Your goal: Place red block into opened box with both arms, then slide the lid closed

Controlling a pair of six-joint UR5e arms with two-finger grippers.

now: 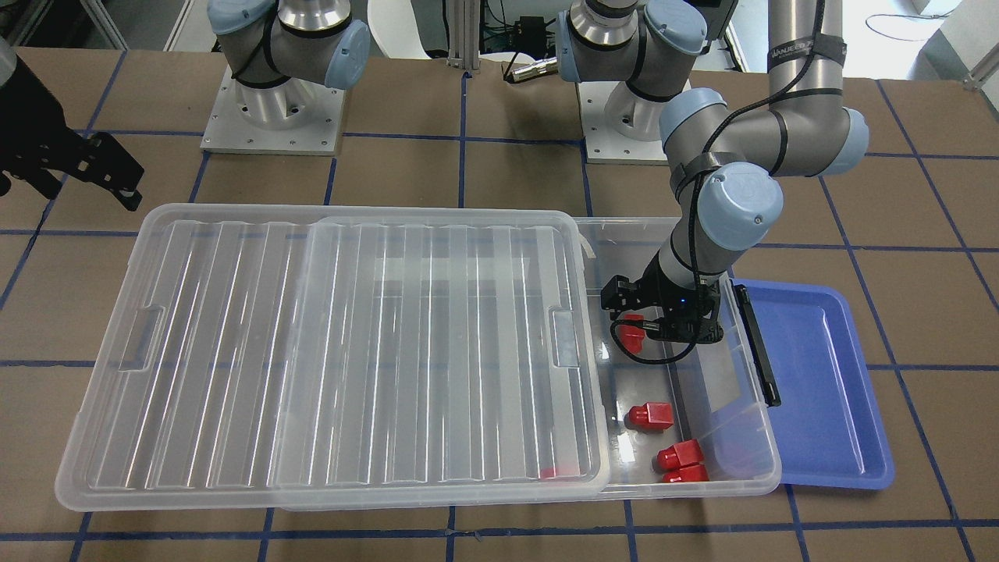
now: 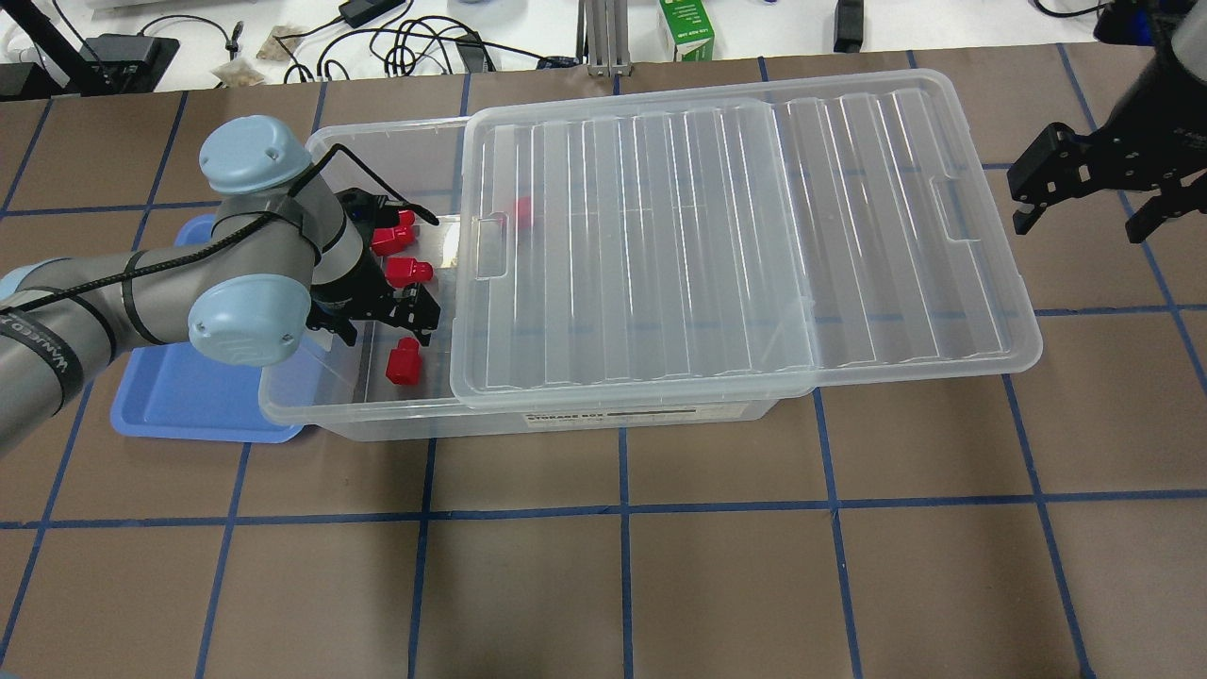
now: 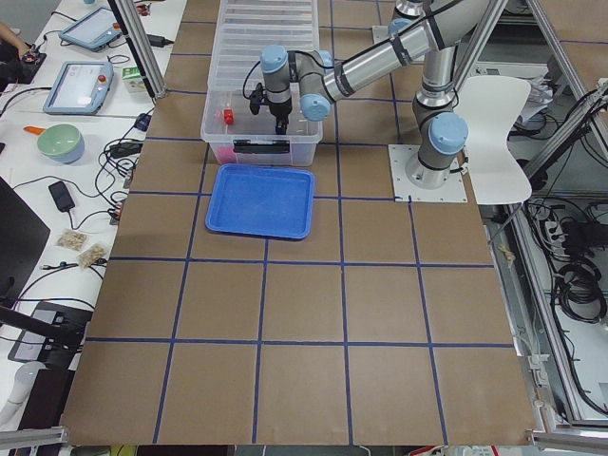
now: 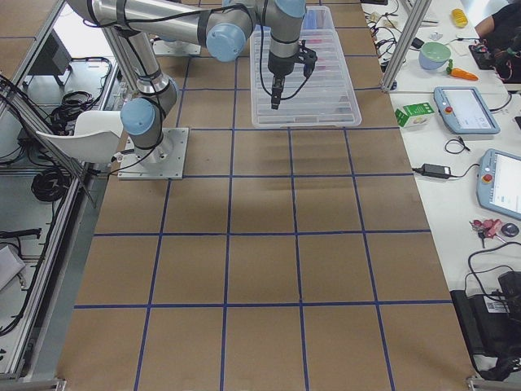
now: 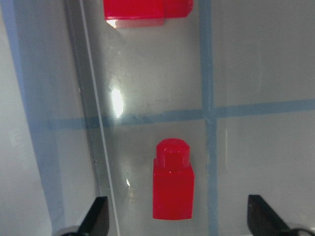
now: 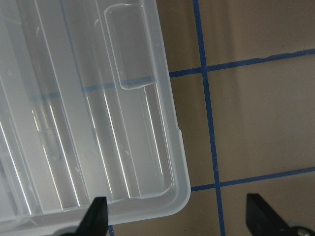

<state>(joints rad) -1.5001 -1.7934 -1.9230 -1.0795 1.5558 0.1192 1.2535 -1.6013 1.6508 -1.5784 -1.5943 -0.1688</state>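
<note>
The clear box lies partly uncovered, its ribbed lid shifted toward my right side. My left gripper hangs open inside the uncovered end. In the left wrist view a red block lies on the box floor between the spread fingertips, untouched. That same red block sits apart from other red blocks along the far wall, and one more shows through the lid. My right gripper stands open beyond the lid's outer end, holding nothing.
A blue tray lies flat against the box's uncovered short end, under my left arm. The black bar runs along that end. Brown table with blue grid lines surrounds the box. Cables and a green carton sit at the far edge.
</note>
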